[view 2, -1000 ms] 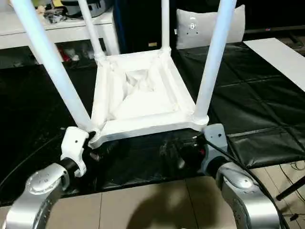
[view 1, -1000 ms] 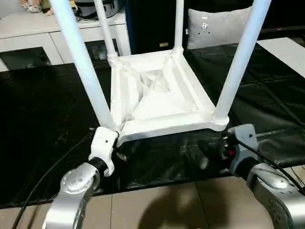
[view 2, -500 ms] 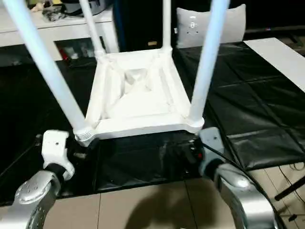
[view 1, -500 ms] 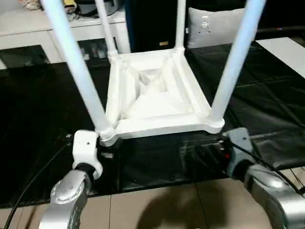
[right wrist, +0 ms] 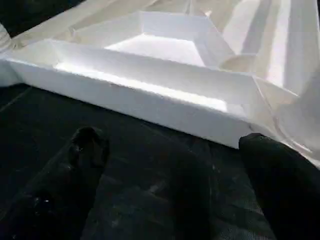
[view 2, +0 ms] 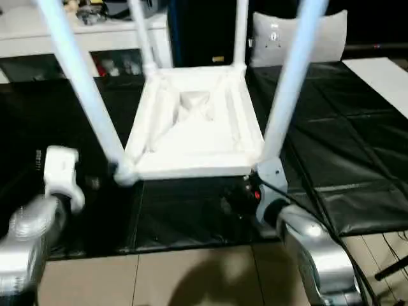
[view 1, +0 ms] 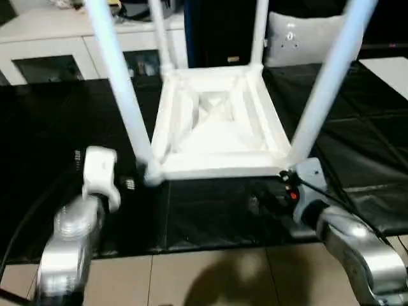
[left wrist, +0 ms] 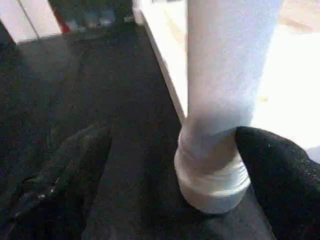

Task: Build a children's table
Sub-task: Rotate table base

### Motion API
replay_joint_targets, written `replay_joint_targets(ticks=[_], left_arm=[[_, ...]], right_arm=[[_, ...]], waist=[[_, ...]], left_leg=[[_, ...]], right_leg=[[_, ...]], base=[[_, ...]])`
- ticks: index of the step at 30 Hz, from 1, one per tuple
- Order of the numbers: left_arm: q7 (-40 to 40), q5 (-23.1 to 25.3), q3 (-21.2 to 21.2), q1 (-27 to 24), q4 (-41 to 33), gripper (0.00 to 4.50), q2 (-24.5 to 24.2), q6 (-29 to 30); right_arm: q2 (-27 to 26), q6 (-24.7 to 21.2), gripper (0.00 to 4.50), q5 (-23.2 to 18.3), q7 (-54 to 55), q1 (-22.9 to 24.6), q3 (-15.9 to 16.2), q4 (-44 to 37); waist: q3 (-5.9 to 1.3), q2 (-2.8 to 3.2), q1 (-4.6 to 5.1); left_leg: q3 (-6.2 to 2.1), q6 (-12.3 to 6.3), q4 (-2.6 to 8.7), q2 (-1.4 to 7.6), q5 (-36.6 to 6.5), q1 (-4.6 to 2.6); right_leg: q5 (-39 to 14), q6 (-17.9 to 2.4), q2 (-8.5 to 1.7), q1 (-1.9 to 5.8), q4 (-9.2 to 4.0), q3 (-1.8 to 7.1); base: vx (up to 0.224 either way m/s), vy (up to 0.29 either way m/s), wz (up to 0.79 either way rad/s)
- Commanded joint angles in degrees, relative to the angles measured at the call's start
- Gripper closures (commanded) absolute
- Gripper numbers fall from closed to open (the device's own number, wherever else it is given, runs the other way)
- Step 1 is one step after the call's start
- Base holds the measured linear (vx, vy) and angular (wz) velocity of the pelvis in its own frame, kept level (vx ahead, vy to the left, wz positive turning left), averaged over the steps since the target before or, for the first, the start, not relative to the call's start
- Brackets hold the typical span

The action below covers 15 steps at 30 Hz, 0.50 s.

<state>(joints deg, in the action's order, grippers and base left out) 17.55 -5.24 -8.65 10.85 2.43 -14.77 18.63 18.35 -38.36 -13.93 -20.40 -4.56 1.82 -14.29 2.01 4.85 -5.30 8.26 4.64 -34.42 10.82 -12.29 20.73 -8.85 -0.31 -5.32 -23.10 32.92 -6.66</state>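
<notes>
The children's table (view 1: 217, 127) lies upside down on the black mat, all white, with its ribbed underside up and four legs rising from the corners. My left gripper (view 1: 131, 183) is open just left of the near-left leg (view 1: 121, 83). In the left wrist view the leg's base (left wrist: 212, 170) stands between the spread black fingers (left wrist: 272, 170), close to one of them. My right gripper (view 1: 264, 201) is open and low on the mat by the near-right corner. In the right wrist view its fingers (right wrist: 87, 150) face the table's near edge (right wrist: 150, 95) with nothing between them.
A black mat (view 1: 51, 127) covers the work area, with tiled floor (view 1: 210, 280) in front of it. A white low cabinet (view 1: 51, 44) stands at the back left and a grey cushion (view 1: 306, 38) at the back right. A white panel (view 1: 389, 70) lies far right.
The camera has shifted. My left arm has swung out to the left, away from the near-left corner. The right gripper stays by the near-right corner.
</notes>
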Motion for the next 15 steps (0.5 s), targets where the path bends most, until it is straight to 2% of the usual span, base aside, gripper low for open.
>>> replay_joint_targets(ticks=[1,2,3,5,6,7,8,9,10,12,13,14,15], left_arm=[[1.4,-1.1,-0.4,2.6,4.0,0.09,-0.7,-1.1],[1.4,-1.1,-0.4,2.6,4.0,0.09,-0.7,-1.1],[4.9,-1.8,0.4,5.6,8.3,0.09,-1.5,-2.6],[6.9,-2.3,0.8,6.4,9.4,0.09,-1.9,-3.0],[8.8,-2.9,1.2,6.9,10.3,0.09,-2.2,-3.6],[10.5,-3.6,1.5,7.6,11.2,0.09,-2.4,-4.1],[15.5,-5.7,2.2,9.4,12.5,0.09,-2.8,-4.4],[17.4,-6.6,2.6,10.1,13.0,0.09,-2.9,-4.4],[19.1,-7.2,3.0,10.7,13.3,0.09,-3.0,-4.3],[22.1,-7.9,4.0,11.5,13.7,0.09,-3.3,-4.0],[25.1,-8.3,5.1,12.7,15.1,0.09,-3.6,-3.7],[26.7,-8.1,6.0,13.3,16.1,0.09,-3.8,-4.1],[29.3,-7.9,7.3,13.9,17.1,0.09,-4.0,-4.4]], right_arm=[[-0.3,-1.2,0.0,-0.2,0.2,-0.8,0.3,1.2],[-0.3,-1.2,0.0,-0.2,0.2,-0.8,0.3,1.2],[-0.7,-1.7,0.0,-0.1,0.6,-2.0,0.2,3.0],[-0.9,-1.7,0.0,0.0,0.9,-2.5,0.0,3.9],[-1.0,-1.7,0.0,0.2,1.1,-3.0,-0.3,4.7],[-1.2,-1.7,0.0,0.2,1.4,-3.5,-0.5,5.4],[-1.6,-1.7,0.0,0.3,1.9,-4.9,-1.4,8.3],[-1.7,-1.6,0.0,0.4,2.1,-5.4,-1.6,9.6],[-1.8,-1.5,0.0,0.5,2.1,-5.9,-1.7,10.8],[-1.8,-1.0,0.0,1.0,2.2,-6.8,-1.6,12.9],[-1.7,-0.2,0.0,1.5,2.1,-7.9,-1.3,15.5],[-1.9,0.3,0.0,1.6,2.1,-8.6,-1.3,17.1],[-2.1,1.2,0.0,1.8,2.1,-9.5,-1.3,19.3]], waist=[[-3.04,-0.42,0.12],[-3.04,-0.42,0.12],[-2.94,-0.38,0.21],[-3.22,-0.34,0.29],[-3.16,-0.81,0.35],[-3.25,-0.68,0.33],[-3.37,-1.42,0.26],[-3.46,-1.06,0.16],[-3.41,-1.07,0.19],[-3.4,-1.68,0.03],[-3.47,-1.72,-0.15],[-3.5,-1.5,-0.25],[-3.49,-1.69,-0.27]], left_leg=[[-0.11,-1.78,4.5,1.09,-11.0,0.24],[-0.11,-1.78,4.5,1.09,-11.0,0.24],[-0.09,-1.76,4.56,0.95,-11.4,0.23],[-0.23,-1.42,4.53,1.08,-11.2,0.11],[-0.21,-1.5,4.61,1.16,-10.6,0.34],[-0.15,-1.46,4.55,1.2,-10.2,0.3],[-0.01,-1.86,4.46,1.03,-8.7,0.36],[0.11,-1.86,4.37,1.16,-7.9,0.06],[0.11,-1.71,4.37,1.23,-7.9,-0.03],[0.27,-1.79,4.36,1.48,-6.9,-0.04],[0.4,-1.94,4.32,1.42,-6.4,-0.11],[0.46,-1.85,4.29,1.46,-6.3,-0.29],[0.46,-1.69,4.32,1.5,-6.3,-0.33]], right_leg=[[-19.9,-4.4,-2.72,2.93,-4.27,2.72],[-19.9,-4.4,-2.72,2.93,-4.27,2.72],[-21.1,-4.2,-2.8,2.9,-4.58,2.68],[-20.4,-4.5,-2.87,2.99,-4.17,2.74],[-19.7,-4.9,-2.97,3.17,-3.99,2.83],[-19.3,-5.1,-3.01,3.15,-3.88,2.92],[-19.1,-5.5,-3.16,3.22,-3.64,2.98],[-18.3,-6.3,-3.12,2.84,-3.65,3.04],[-17.9,-6.7,-3.08,2.82,-3.57,3.04],[-15.2,-8.1,-3.09,2.93,-3.06,3.19],[-14.9,-8.6,-3.19,2.92,-2.98,3.25],[-14.8,-8.7,-3.15,2.79,-3.07,3.28],[-13.9,-9.0,-3.21,2.84,-3.0,3.31]], base=[[0.0,0.0,0.0],[0.0,0.0,0.0],[0.0,0.0,0.0],[0.0,0.0,0.0],[0.0,0.0,0.0],[0.0,0.0,0.0],[0.0,0.0,0.0],[0.0,0.0,0.0],[0.0,0.0,0.0],[0.0,0.0,0.0],[0.0,0.0,0.0],[0.0,0.0,0.0],[0.0,0.0,0.0]])
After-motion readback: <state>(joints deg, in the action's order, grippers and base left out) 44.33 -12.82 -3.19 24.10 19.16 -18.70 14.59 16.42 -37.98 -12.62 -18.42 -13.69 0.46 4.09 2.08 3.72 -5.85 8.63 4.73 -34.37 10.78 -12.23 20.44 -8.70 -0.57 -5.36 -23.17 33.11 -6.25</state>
